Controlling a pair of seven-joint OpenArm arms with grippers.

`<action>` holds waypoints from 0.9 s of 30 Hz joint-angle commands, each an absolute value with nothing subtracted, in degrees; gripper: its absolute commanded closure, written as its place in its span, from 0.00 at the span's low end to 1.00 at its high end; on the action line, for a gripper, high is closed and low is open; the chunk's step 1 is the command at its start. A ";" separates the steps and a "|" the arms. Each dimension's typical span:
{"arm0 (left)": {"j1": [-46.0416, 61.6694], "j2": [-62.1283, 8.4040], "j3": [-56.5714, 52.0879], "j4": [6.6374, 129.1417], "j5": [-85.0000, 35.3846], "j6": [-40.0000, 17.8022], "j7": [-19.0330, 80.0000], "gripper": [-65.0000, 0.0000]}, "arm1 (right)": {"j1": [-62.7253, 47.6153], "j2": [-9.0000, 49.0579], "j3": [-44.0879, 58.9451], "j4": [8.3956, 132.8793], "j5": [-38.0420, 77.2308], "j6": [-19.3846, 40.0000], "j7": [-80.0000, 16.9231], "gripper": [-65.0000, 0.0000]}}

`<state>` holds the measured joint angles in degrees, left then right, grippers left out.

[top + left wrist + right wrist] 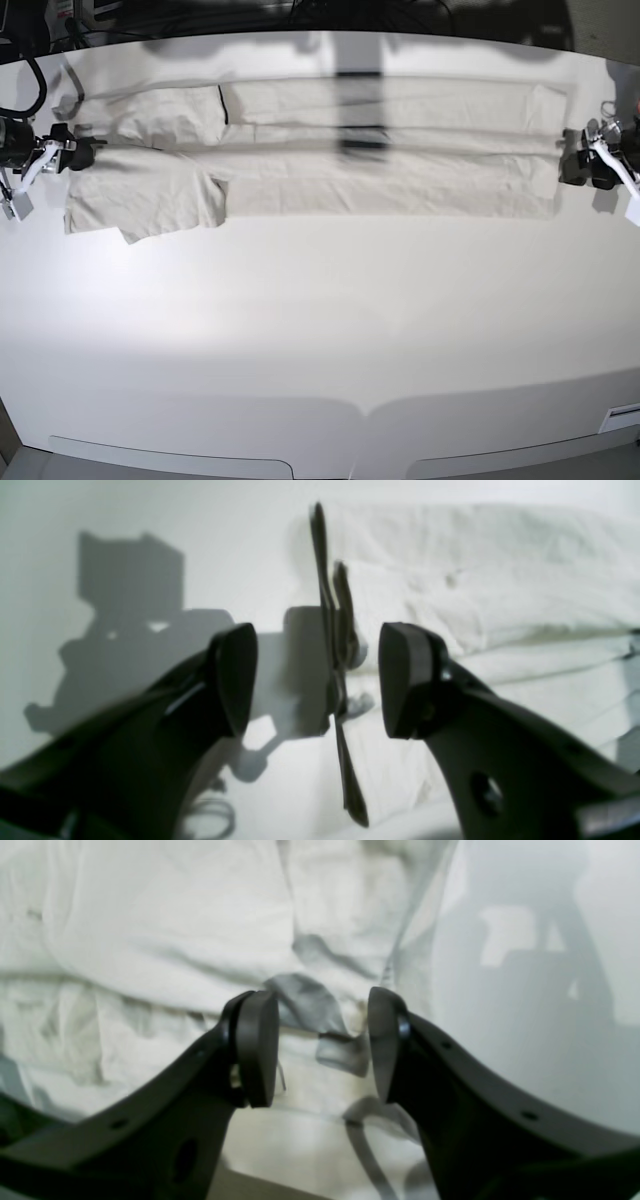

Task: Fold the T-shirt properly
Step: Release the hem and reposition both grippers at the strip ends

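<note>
The pale beige T-shirt (390, 150) lies flat as a long strip across the far part of the white table, with its sleeve end bunched at the left (145, 190). My right gripper (88, 150) is at the shirt's left edge. In the right wrist view it (320, 1045) is open and empty over wrinkled cloth (150, 930). My left gripper (570, 165) is at the shirt's right edge. In the left wrist view it (317, 680) is open and empty, with the shirt (475, 590) to the right ahead of it.
A dark thin blurred shape (332, 630) shows between the left fingers; I cannot tell what it is. Dark cables and equipment (30, 60) sit at the far left corner. Bare white table (320, 340) spreads in front of the shirt.
</note>
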<state>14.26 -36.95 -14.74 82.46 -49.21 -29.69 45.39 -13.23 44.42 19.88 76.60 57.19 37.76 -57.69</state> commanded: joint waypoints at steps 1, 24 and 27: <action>13.76 -38.09 -15.35 82.50 -50.63 -30.22 44.71 0.43 | -12.38 46.30 20.60 77.49 57.74 37.93 -56.99 0.55; 13.15 -37.80 -15.33 63.64 -68.47 -40.00 50.06 0.43 | -12.08 21.54 20.56 95.35 53.47 40.00 -59.02 0.55; 13.17 -37.50 -15.33 62.19 -71.09 -40.00 52.34 0.43 | -12.08 20.40 20.56 95.35 51.31 40.00 -59.00 0.55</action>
<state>13.30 -36.45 -15.03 61.98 -71.70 -39.94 51.22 -12.58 19.64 20.21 94.39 50.59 39.51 -59.94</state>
